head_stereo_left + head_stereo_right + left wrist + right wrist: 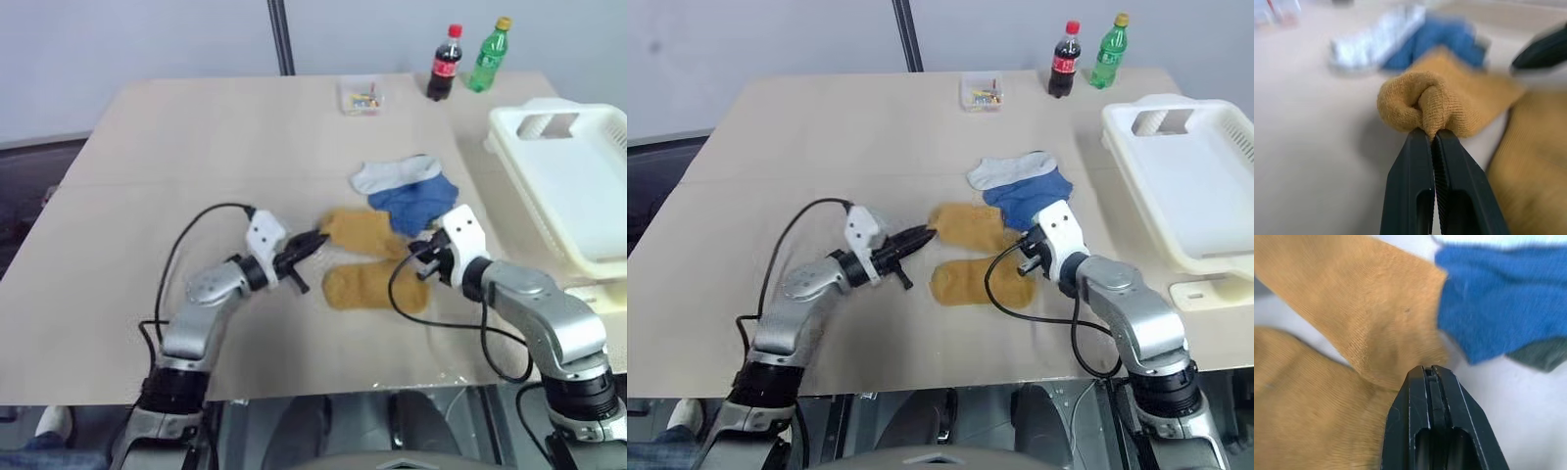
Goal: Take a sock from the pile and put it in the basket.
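Beige surface (196, 147): left pincer (318, 240) is clamped on one mustard sock (361, 231); right pincer (423, 257) is together at its other end. Uneven pulling could drag the blue sock (416, 204) along.

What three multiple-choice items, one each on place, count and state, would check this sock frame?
1. Where is the basket?
A. on the table's right edge
B. beside the left claw
C. behind the bottles

2. How many yellow socks are there?
A. one
B. two
C. four

3. What is the left claw doing?
A. hanging open over the blue sock
B. shut on nothing
C. shut on a fold of a yellow sock

Key: 1 A, the white basket sits at the table's right edge, near the right arm. 2 B, upper yellow sock and lower yellow sock lie side by side. 3 C, the left wrist view shows cloth pinched between its fingers.
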You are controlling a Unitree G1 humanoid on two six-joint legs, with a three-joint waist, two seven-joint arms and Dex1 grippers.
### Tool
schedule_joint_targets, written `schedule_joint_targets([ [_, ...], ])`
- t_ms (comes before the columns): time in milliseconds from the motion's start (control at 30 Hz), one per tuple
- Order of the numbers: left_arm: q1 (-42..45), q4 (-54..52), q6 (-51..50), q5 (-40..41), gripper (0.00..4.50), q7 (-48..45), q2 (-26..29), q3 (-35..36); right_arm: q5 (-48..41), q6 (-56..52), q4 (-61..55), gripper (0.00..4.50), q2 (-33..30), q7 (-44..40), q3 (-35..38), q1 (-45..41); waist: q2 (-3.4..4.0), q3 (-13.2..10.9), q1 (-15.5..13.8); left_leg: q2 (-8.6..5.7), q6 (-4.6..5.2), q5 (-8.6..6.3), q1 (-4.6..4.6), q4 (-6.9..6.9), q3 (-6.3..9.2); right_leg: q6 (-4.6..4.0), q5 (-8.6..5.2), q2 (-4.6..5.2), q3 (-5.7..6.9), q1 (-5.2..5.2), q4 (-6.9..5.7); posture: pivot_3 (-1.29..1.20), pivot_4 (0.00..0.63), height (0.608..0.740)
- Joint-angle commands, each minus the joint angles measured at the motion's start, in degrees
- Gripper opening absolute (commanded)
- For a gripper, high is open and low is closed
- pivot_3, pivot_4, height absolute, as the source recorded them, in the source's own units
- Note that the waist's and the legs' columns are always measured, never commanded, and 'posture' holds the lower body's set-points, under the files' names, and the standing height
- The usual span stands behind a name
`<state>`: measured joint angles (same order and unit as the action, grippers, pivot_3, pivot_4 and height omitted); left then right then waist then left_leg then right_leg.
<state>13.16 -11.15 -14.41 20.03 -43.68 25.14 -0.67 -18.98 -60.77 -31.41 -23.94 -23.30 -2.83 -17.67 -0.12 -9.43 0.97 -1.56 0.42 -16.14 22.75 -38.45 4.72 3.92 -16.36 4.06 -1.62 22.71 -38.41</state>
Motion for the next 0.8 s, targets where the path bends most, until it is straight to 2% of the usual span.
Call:
schedule_joint_targets([
  [33, -3.05, -7.84, -4.37, 4.62, 0.0, -1.15, 2.32, 1.79, -4.87, -5.11, -7.01, 0.03, -0.75, -0.86, 4.76, -0.72, 0.0, 0.0, 0.03, -0.01, 0.0, 0.0, 0.0, 0.0, 0.0, 0.0, 0.0, -0.01, 0.0, 0.0, -0.01, 0.0, 0.15, 0.74],
  [133, -4.94, -10.97, -8.15, 7.18, 0.0, -0.44, 3.56, 2.65, -7.79, -8.38, -9.12, 0.03, -1.28, -1.38, 6.24, 0.26, 0.0, 0.0, 0.0, 0.0, 0.01, -0.01, -0.01, 0.01, -0.01, 0.0, 0.0, -0.02, -0.01, 0.0, 0.0, 0.0, 0.15, 0.74],
  [267, -6.91, -10.95, -9.1, 6.37, 0.0, 0.01, 4.24, 1.63, -6.03, -4.86, -5.45, 0.03, -0.73, -0.04, 3.22, 2.01, 0.0, 0.0, -0.02, -0.01, 0.03, -0.01, -0.05, 0.01, -0.02, 0.0, 0.0, -0.03, 0.01, -0.04, -0.02, 0.0, 0.15, 0.74],
  [333, -7.48, -11.32, -9.55, 6.56, 0.0, 0.36, 4.31, 1.64, -5.43, -2.79, -4.44, 0.55, -1.04, -0.6, 0.76, 2.22, 0.0, 0.0, 0.0, -0.04, 0.02, -0.01, -0.06, 0.01, -0.04, 0.0, 0.0, -0.03, 0.0, -0.03, -0.02, 0.0, 0.15, 0.74],
  [400, -8.17, -11.79, -9.91, 6.86, 0.0, 0.7, 4.38, 2.04, -4.5, -0.78, -2.28, 1.26, 0.16, -0.09, -1.44, 1.34, 0.0, 0.0, 0.13, -0.04, 0.02, 0.0, -0.06, 0.01, -0.04, 0.0, 0.0, -0.03, -0.01, -0.03, -0.03, 0.0, 0.15, 0.74],
  [433, -8.51, -11.91, -10.0, 6.82, 0.0, 0.71, 4.54, 2.1, -3.77, 0.27, -0.89, 1.88, 1.0, 0.69, -2.09, 0.68, 0.0, 0.0, 0.22, -0.04, 0.01, 0.0, -0.07, 0.01, -0.04, 0.0, 0.0, -0.04, -0.01, -0.03, -0.03, 0.0, 0.15, 0.74],
  [500, -9.12, -12.03, -9.69, 6.37, 0.0, 0.34, 5.02, 2.02, -3.45, 1.19, 2.42, 2.65, 4.37, 2.79, -1.59, -0.82, 0.0, 0.0, 0.41, -0.03, 0.01, 0.0, -0.08, 0.01, -0.04, 0.0, 0.0, -0.05, -0.01, -0.02, -0.05, 0.0, 0.15, 0.74],
  [633, -9.62, -12.31, -9.57, 6.28, 0.0, 0.55, 5.21, 1.99, -3.36, 1.88, 7.76, 2.65, 8.59, 4.01, -1.58, -3.26, -0.01, 0.01, 0.3, -0.01, -0.02, 0.02, -0.09, 0.01, -0.04, -0.01, 0.0, -0.04, -0.02, -0.01, -0.09, 0.0, 0.15, 0.74],
  [800, -9.79, -12.5, -9.42, 6.34, 0.0, 0.77, 5.01, 1.89, -0.8, 3.66, 12.58, 2.65, 9.57, 5.23, -2.97, -4.52, 0.0, 0.01, 0.04, -0.04, -0.03, 0.02, -0.08, 0.01, -0.04, -0.01, 0.0, -0.02, -0.03, -0.01, -0.08, 0.0, 0.15, 0.74],
])
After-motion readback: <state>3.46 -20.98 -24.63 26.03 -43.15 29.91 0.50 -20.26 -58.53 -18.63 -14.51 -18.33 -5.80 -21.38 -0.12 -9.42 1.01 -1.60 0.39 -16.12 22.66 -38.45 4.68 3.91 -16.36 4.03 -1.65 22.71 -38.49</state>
